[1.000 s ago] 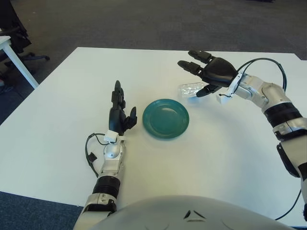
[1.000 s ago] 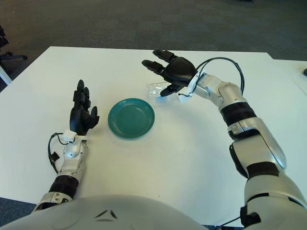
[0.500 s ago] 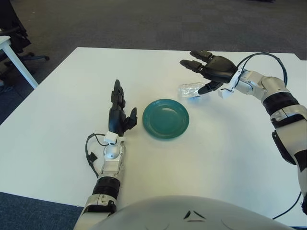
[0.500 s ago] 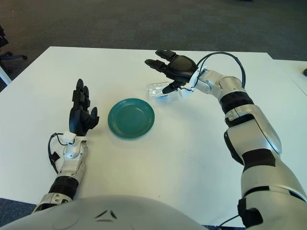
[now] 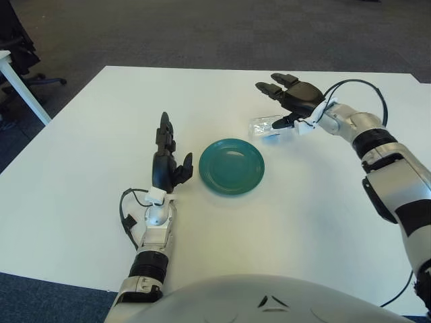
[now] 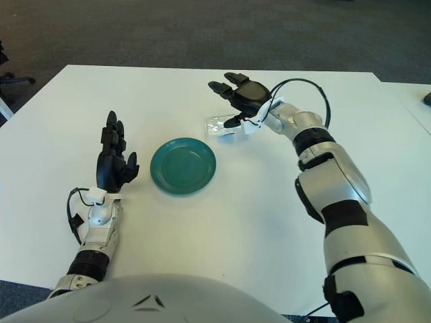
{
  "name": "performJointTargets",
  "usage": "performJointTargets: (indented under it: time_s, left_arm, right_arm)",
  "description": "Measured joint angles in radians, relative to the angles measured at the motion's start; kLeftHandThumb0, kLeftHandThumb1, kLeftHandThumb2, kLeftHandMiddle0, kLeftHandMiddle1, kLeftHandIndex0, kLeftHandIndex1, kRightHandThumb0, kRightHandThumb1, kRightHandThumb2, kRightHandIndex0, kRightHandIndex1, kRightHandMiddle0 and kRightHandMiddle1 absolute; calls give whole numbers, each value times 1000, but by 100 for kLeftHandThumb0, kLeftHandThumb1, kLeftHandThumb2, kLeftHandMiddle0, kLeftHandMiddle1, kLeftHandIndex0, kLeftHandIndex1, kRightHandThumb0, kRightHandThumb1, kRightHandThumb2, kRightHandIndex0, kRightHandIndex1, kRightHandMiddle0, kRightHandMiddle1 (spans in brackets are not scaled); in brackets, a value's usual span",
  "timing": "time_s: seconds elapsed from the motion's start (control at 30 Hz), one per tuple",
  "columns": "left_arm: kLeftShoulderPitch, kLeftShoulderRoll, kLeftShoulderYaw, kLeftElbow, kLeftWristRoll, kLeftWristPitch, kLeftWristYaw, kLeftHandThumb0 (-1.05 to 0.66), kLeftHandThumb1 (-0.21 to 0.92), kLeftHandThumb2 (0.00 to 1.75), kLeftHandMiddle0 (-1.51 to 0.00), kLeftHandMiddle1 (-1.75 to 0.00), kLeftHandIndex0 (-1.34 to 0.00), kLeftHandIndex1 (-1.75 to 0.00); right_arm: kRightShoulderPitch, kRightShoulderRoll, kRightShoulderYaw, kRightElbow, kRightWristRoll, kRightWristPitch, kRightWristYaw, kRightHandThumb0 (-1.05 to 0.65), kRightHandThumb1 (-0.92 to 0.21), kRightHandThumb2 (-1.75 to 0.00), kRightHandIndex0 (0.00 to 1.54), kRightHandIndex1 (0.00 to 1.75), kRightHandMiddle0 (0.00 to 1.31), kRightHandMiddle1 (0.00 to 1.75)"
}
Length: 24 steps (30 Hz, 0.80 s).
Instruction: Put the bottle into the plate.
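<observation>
A clear plastic bottle lies on its side on the white table, just behind and to the right of a teal plate. My right hand hovers over the bottle's right end with fingers spread, its thumb close to the bottle, holding nothing. The bottle also shows in the right eye view, as does the plate. My left hand stands upright with open fingers to the left of the plate, empty.
The white table's far edge runs behind the right hand. Another white table's corner and leg and an office chair base stand on the dark carpet at the far left.
My right hand has sunk a little and turned, its fingertips drawing back to the right over the bottle's right end. The bottle, the plate and my left hand have not moved.
</observation>
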Motion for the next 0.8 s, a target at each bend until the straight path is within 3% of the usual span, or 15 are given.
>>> performJointTargets:
  time_s: [0.8]
  left_arm:
    - [28,6,-3,-24,-43,0,-50,-96,92,53,0,0,0,-18]
  right_arm:
    - [0,77,-18,62,118,116,53,-105,-92,-49,0,0,0,0]
